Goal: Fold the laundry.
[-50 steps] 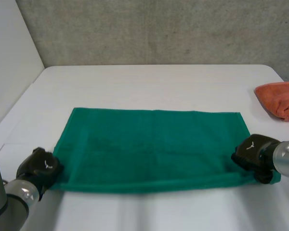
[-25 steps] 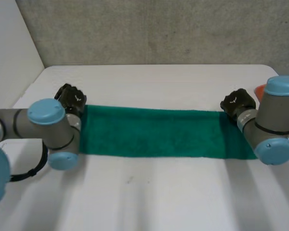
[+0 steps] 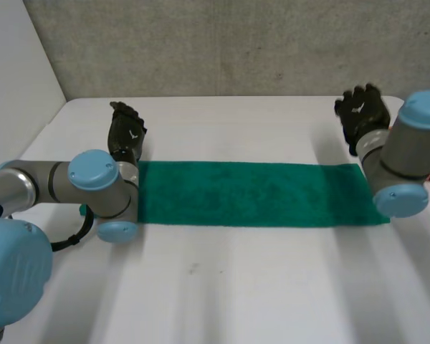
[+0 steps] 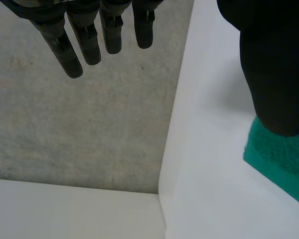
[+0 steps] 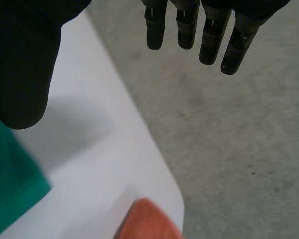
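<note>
Edges: green towel point(image 3: 251, 193) strip on table point(image 3: 236, 122).
Hands: your left hand point(image 3: 125, 136), right hand point(image 3: 362, 111) spread beyond far corners.
Beside: orange cloth point(image 5: 149, 221).

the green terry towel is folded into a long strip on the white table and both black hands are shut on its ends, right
Wrong on the hands. The green terry towel is folded into a long strip on the white table, but the left hand and right hand are open, not shut on its ends; both wrist views show straight fingers holding nothing.
</note>
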`<action>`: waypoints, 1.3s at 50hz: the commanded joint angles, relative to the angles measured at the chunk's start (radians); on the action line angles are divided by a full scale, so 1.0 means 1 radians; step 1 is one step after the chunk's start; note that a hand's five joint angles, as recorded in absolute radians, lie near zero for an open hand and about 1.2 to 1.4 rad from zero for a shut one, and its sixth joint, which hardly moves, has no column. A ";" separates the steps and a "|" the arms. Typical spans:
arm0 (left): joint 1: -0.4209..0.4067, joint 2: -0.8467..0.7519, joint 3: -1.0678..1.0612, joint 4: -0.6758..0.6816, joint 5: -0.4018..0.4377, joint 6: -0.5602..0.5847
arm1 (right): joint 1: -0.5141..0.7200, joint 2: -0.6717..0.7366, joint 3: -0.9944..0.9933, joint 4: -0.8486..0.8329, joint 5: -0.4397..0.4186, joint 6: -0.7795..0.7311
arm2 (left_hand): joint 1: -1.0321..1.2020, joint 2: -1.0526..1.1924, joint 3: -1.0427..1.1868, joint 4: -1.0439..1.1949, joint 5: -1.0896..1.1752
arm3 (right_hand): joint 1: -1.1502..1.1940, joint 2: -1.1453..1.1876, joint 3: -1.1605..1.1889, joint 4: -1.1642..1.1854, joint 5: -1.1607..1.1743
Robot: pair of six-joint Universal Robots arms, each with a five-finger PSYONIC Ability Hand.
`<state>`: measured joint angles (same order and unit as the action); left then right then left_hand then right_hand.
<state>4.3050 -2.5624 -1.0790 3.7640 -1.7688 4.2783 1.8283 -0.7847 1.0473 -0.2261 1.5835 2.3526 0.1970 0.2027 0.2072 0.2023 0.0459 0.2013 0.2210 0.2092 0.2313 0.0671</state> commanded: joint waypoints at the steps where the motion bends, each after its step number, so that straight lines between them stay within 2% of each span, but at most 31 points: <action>1: 0.001 0.122 -0.108 0.000 -0.001 -0.008 | -0.008 -0.185 0.069 0.027 -0.016 0.161 | -0.022 -0.028 -0.033 -0.028 -0.046 | -0.027 -0.046 -0.035 -0.057 -0.067; 6: 0.015 0.258 -0.255 -0.003 0.005 -0.043 | -0.026 -0.289 0.145 0.117 -0.060 0.183 | -0.022 -0.028 -0.033 -0.028 -0.046 | -0.027 -0.046 -0.035 -0.057 -0.067; 10: 0.024 0.385 -0.396 -0.007 0.015 -0.141 | -0.089 -0.337 0.220 0.252 -0.126 0.183 | -0.022 -0.028 -0.033 -0.028 -0.046 | -0.027 -0.046 -0.035 -0.057 -0.067; 15: 0.022 0.537 -0.561 -0.024 0.060 -0.349 | -0.165 -0.387 0.341 0.442 -0.212 0.189 | -0.022 -0.028 -0.033 -0.028 -0.046 | -0.027 -0.046 -0.035 -0.057 -0.067; 21: 0.022 0.626 -0.665 -0.079 0.109 -0.518 | -0.245 -0.389 0.514 0.372 -0.339 0.192 | -0.022 -0.028 -0.033 -0.028 -0.046 | 0.150 0.131 0.143 0.120 0.110; 25: 0.016 0.630 -0.688 -0.102 0.111 -0.555 | -0.270 -0.374 0.579 0.283 -0.365 0.209 | -0.022 -0.028 -0.033 -0.028 -0.046 | 0.274 0.254 0.266 0.244 0.233; 31: 0.015 0.624 -0.690 -0.102 0.112 -0.558 | -0.282 -0.323 0.611 0.136 -0.375 0.244 | -0.022 -0.028 -0.033 -0.028 -0.046 | 0.427 0.407 0.419 0.397 0.386; 42: 0.013 0.617 -0.690 -0.102 0.111 -0.557 | -0.282 -0.237 0.583 0.109 -0.376 0.226 | -0.022 -0.027 -0.032 -0.027 -0.045 | 0.538 0.518 0.530 0.508 0.498; 49: 0.013 0.619 -0.691 -0.102 0.106 -0.557 | -0.288 -0.223 0.556 0.114 -0.360 0.226 | -0.022 -0.027 -0.032 -0.027 -0.045 | 1.194 1.174 1.186 1.164 1.154; 58: 0.012 0.623 -0.697 -0.104 0.101 -0.558 | -0.400 -0.286 0.547 0.105 -0.346 0.174 | -0.022 -0.027 -0.032 -0.027 -0.045 | 1.195 1.175 1.187 1.165 1.155; 65: 0.013 0.636 -0.708 -0.107 0.100 -0.558 | -0.477 -0.291 0.513 0.113 -0.261 -0.050 | -0.022 -0.028 -0.033 -0.028 -0.046 | 1.195 1.175 1.187 1.165 1.155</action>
<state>4.3174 -1.9362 -1.7788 3.6601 -1.6672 3.7205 1.4164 -1.0649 1.5866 -0.1196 1.2493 2.5018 0.1970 0.2027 0.2072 0.2024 0.0459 0.9622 1.1745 1.1811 1.1874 0.9759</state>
